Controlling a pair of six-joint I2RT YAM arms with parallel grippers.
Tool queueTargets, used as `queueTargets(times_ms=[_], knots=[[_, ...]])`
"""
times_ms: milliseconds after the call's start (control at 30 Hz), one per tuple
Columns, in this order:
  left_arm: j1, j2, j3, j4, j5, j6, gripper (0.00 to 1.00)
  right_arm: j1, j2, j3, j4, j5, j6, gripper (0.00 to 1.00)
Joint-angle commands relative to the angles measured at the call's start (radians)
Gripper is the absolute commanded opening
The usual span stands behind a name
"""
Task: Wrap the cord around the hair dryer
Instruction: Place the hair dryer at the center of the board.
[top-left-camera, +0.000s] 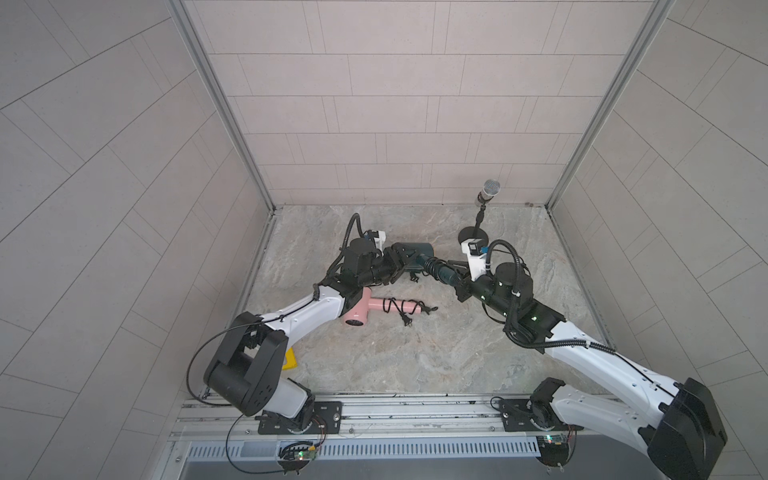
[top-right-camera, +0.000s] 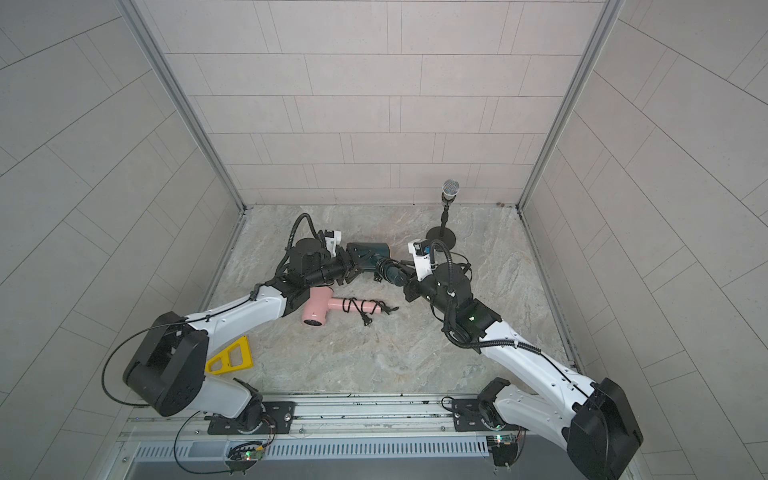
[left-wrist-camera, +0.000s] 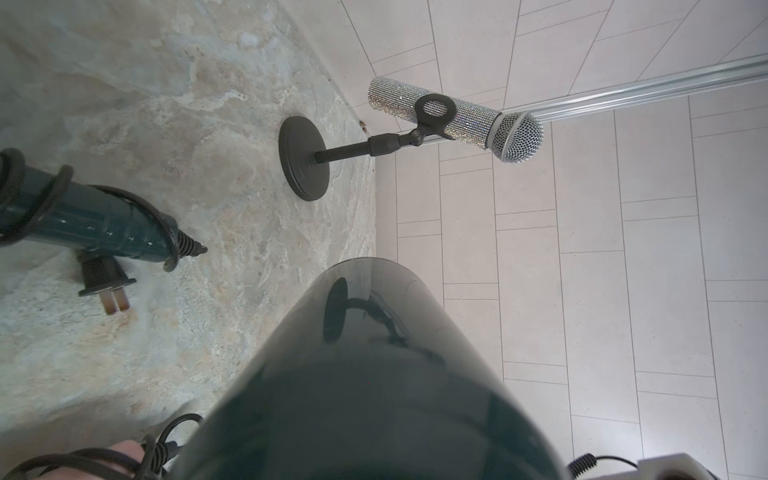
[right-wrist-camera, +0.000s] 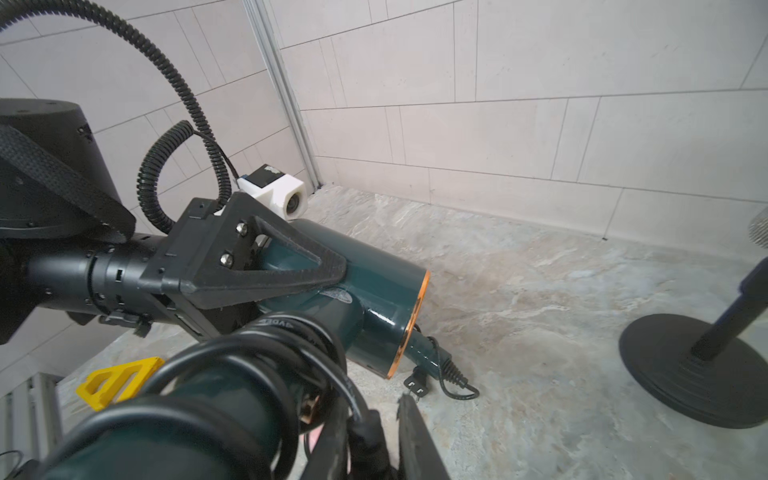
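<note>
Left fingers (right-wrist-camera: 270, 285) clamp the barrel of the teal hair dryer (right-wrist-camera: 374, 299). Right fingers (right-wrist-camera: 415, 440), nearly closed, appear to pinch the black cord (right-wrist-camera: 266, 340) at the handle's end, toward the back of the surface (right-wrist-camera: 540, 311). Winding looks well advanced; the next turn calls for steady tension without slipping the coils. Another teal handle (right-wrist-camera: 426, 355) with a plug (right-wrist-camera: 415, 386) lies beyond, its body hidden. How much cord remains free cannot be made out.

Marbled tabletop (top-left-camera: 415, 353), pink hair dryer (top-left-camera: 360, 312) (cord-wrapped), microphone stand (top-right-camera: 440, 237)
</note>
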Motion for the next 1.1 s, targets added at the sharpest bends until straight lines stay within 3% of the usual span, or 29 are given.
queueTargets(times_ms=[0,233,533,633,900,1067], knots=[[0.014,-0.049,0.054,-0.087,-0.109,-0.064,0.00,0.066,-0.017,-0.016,-0.035,0.249,-0.109,0.00],[0.013,-0.024,0.086,-0.247,-0.144,-0.090,0.00,0.219,-0.023,-0.041,0.002,0.501,-0.222,0.00],[0.019,0.080,0.214,-0.410,-0.059,-0.056,0.00,0.362,0.001,-0.052,0.046,0.701,-0.437,0.00],[0.027,0.124,0.261,-0.468,-0.012,-0.048,0.00,0.379,0.006,-0.052,0.048,0.751,-0.451,0.00],[0.026,0.180,0.355,-0.617,-0.021,0.040,0.00,0.377,-0.004,-0.053,0.053,0.751,-0.415,0.00],[0.015,0.193,0.338,-0.567,-0.038,0.006,0.00,0.319,0.006,-0.055,-0.020,0.637,-0.251,0.00]])
